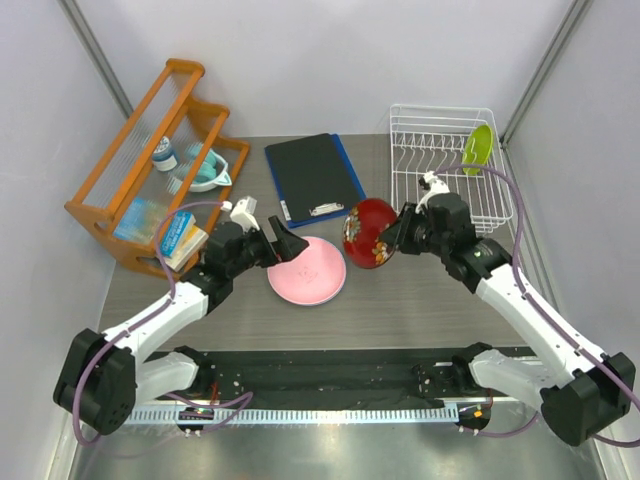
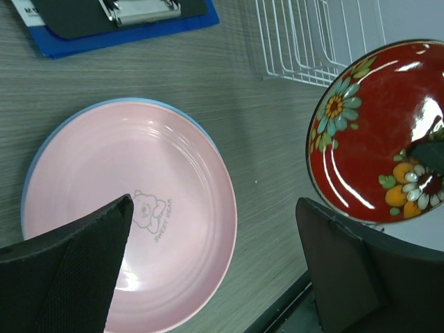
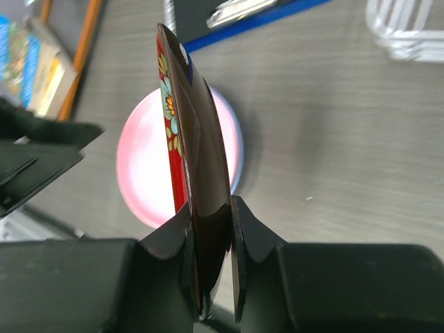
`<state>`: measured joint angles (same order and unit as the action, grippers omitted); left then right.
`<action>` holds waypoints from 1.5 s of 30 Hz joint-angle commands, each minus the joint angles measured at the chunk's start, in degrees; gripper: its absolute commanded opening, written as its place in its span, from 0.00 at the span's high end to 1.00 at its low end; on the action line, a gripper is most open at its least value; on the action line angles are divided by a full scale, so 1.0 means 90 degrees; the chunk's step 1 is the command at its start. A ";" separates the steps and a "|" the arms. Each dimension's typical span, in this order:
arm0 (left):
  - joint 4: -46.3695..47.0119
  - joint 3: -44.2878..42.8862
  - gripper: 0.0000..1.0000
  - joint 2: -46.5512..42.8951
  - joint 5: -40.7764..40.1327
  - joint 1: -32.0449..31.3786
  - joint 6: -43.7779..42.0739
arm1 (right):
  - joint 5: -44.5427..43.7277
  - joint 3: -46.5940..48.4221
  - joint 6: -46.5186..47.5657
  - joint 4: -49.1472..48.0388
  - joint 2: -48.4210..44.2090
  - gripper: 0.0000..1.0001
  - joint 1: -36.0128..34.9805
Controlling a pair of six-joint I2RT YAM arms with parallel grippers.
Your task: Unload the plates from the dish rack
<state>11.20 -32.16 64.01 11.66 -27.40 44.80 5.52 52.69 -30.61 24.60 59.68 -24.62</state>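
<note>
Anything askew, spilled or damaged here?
Nothing stands out. The dark red plate stands on edge only because the right gripper clamps its rim in mid-air. The pink plate lies flat on the light blue plate, and the lime green plate stands in the dish rack. No spills or cracks show.

A grey wood-grain table (image 1: 400, 290) is carrying plates, a rack, a shelf and a clipboard.

A light blue plate (image 2: 48, 139) is lying flat near the middle with a pink plate (image 1: 307, 271) sitting on top of it. Behind them a black clipboard (image 1: 312, 175) is resting on a blue folder (image 2: 139, 31). The white wire dish rack (image 1: 430, 150) is standing at the far right, and an orange wooden shelf (image 1: 186, 69) is standing angled at the far left.
</note>
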 commanded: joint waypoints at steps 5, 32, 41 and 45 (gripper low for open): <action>0.1167 0.0185 0.01 0.0241 0.0179 -0.0315 0.0394 | 0.0510 -0.0580 -0.1188 -0.1717 -0.0401 0.99 -0.0759; 0.1909 0.0351 1.00 0.0515 0.0169 -0.0735 0.0482 | 0.2306 -0.1782 -0.3483 -0.5807 0.0634 0.99 -0.1073; 0.2164 0.0663 0.68 0.0203 0.0052 -0.0735 0.0521 | 0.2649 -0.1918 -0.4001 -0.6678 0.0859 0.99 -0.1073; 0.2154 0.0644 0.75 0.0183 0.0052 -0.0735 0.0530 | 0.2658 -0.2016 -0.4128 -0.6893 0.0898 0.99 -0.1073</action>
<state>29.65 -26.74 65.84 8.88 -32.80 50.70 22.24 32.97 -63.24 -20.47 69.08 -32.82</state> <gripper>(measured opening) 0.329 0.230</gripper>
